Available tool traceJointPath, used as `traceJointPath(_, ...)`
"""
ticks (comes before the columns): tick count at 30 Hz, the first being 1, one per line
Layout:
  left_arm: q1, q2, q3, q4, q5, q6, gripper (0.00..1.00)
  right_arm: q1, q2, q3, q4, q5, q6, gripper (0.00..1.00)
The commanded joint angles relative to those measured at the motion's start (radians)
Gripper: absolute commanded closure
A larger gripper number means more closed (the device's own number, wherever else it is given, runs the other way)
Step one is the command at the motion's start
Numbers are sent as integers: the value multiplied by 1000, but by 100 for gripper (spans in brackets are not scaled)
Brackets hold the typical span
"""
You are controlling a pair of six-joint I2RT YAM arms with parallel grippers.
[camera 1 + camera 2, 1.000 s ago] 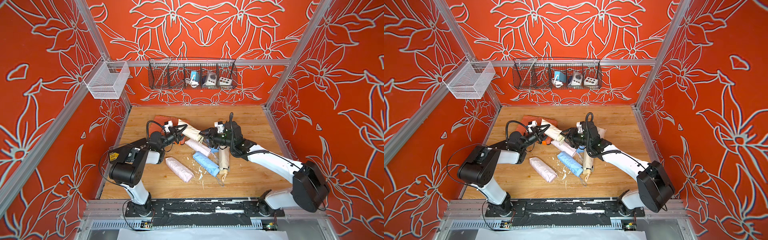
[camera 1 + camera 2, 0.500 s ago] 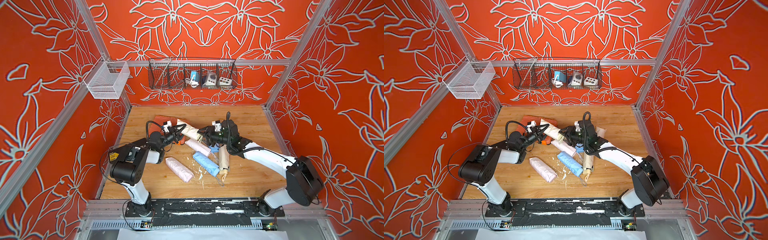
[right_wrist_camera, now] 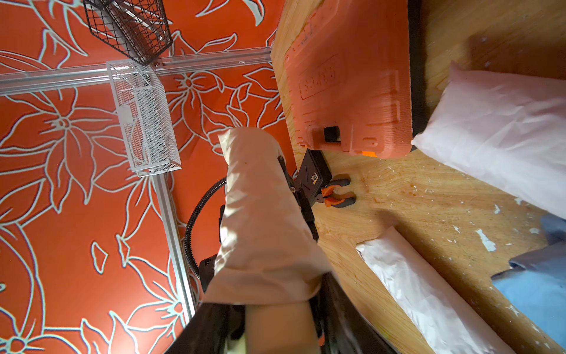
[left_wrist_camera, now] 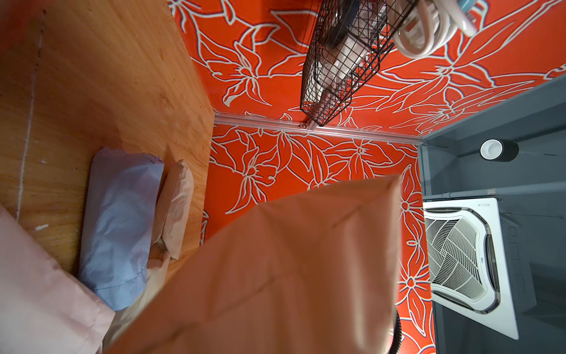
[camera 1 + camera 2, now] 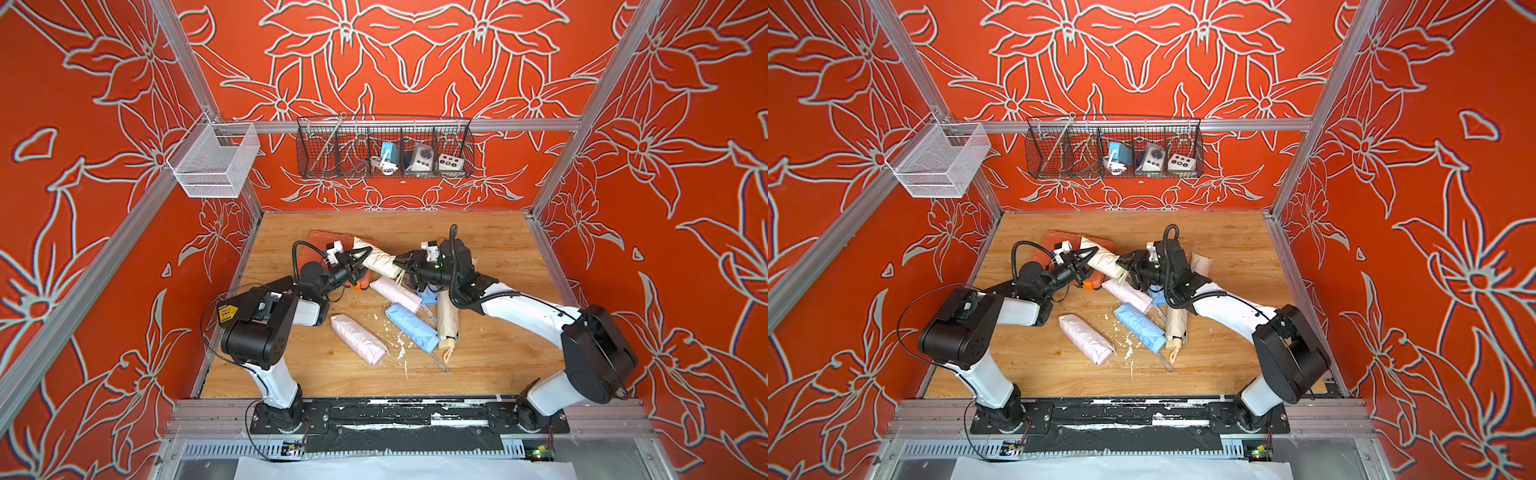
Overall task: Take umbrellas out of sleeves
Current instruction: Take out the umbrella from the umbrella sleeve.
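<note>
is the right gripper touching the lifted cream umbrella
Touching. In the right wrist view the right gripper clamps the handle of the cream umbrella on both sides, just outside the cream sleeve.

The right claw [image 5: 402,272] now sits a little nearer the left claw [image 5: 365,259] than a second ago, so the gap between them is shorter. The long cream fabric-sleeved umbrella [image 5: 380,258], gripped at one end by each claw, lies slightly further toward the left claw's side, carried along with the right claw. Behind the right claw, the white forearm [image 5: 519,307] and the large black joint [image 5: 594,353] are swung in closer to that claw than before.
</note>
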Motion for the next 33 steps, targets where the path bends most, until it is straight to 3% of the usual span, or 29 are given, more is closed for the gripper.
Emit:
traceJointPath(1, -40, -10, 23, 118, 49, -24, 68, 18, 33, 44, 26, -17, 16, 50)
traceJointPath(8, -70, -2, 31, 124, 38, -34, 68, 19, 52, 68, 17, -18, 5, 51)
traceJointPath(19, -81, 17, 26, 157, 32, -61, 67, 16, 40, 59, -3, -24, -52, 91)
traceJointPath(22, -75, 15, 28, 130, 67, -41, 48, -7, 17, 63, -29, -58, -143, 100)
traceJointPath(25, -65, -4, 44, -6, 158, 48, 32, -57, 1, 69, -30, -166, -229, 100)
traceJointPath(29, -36, -33, 92, -301, 320, 285, 24, -147, -33, 126, -254, -323, -431, 100)
traceJointPath(33, 8, -123, 150, -682, 345, 593, 4, -231, -94, 202, -524, -408, -638, 100)
